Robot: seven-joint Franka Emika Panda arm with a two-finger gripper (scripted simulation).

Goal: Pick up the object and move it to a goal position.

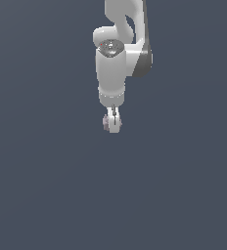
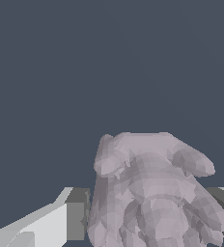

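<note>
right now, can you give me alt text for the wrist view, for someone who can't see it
A bumpy greyish-mauve lump fills the lower middle of the picture, sitting between the two grey pads of the white gripper, which is closed on it. Behind them is only a plain dark blue-grey background.
</note>
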